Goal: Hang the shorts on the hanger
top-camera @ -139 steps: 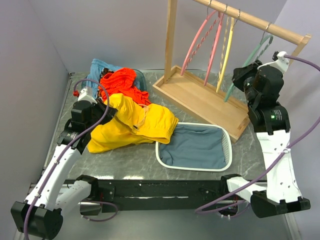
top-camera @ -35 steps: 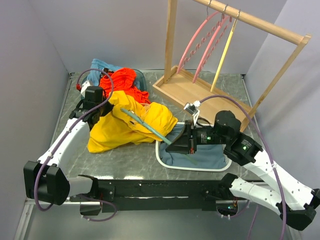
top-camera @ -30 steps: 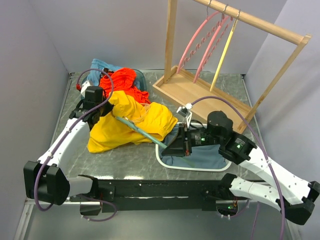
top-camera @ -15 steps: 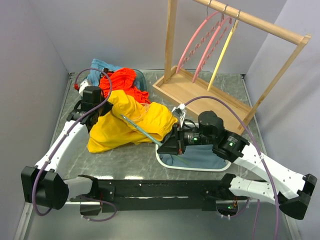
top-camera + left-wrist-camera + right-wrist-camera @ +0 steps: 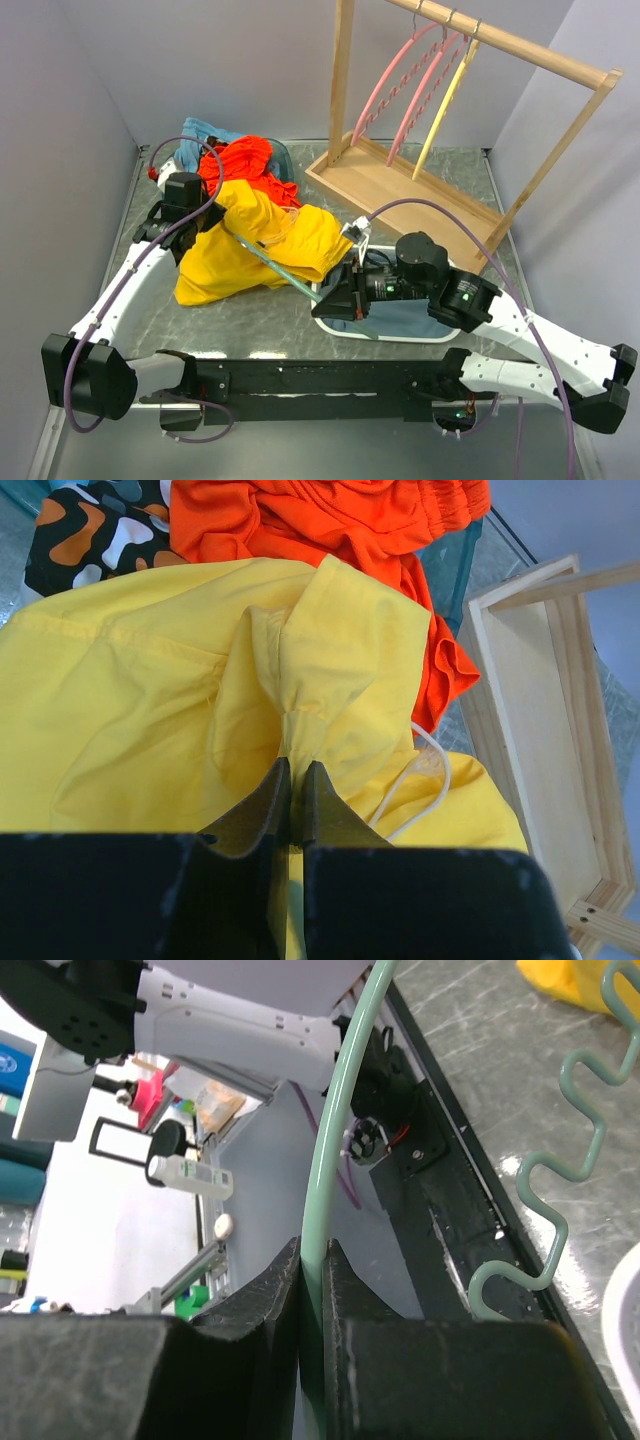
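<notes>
The yellow shorts [image 5: 265, 255] lie bunched on the table left of centre. My left gripper [image 5: 207, 217] is shut on a fold of them at their far left edge; in the left wrist view the jaws pinch a gathered ridge of yellow fabric [image 5: 296, 765] of the shorts [image 5: 140, 710]. My right gripper [image 5: 337, 297] is shut on the teal-green hanger [image 5: 280, 270], which slants from over the shorts down to the basket's near edge. In the right wrist view the jaws [image 5: 312, 1252] grip the hanger's arch [image 5: 345, 1090], and its wavy bar [image 5: 572, 1150] shows at the right.
An orange-red garment [image 5: 245, 165] and a blue cloth [image 5: 195, 135] lie behind the shorts. A white basket [image 5: 420, 341] with blue-grey cloth [image 5: 400, 322] sits under my right arm. The wooden rack [image 5: 400, 195] at the back right holds pink hangers [image 5: 385, 90] and a yellow hanger [image 5: 440, 100].
The teal hanger has come off the rack in my right gripper. Over the last second that gripper moved left and nearer, sliding the hanger across the shorts. The left gripper keeps its hold.
</notes>
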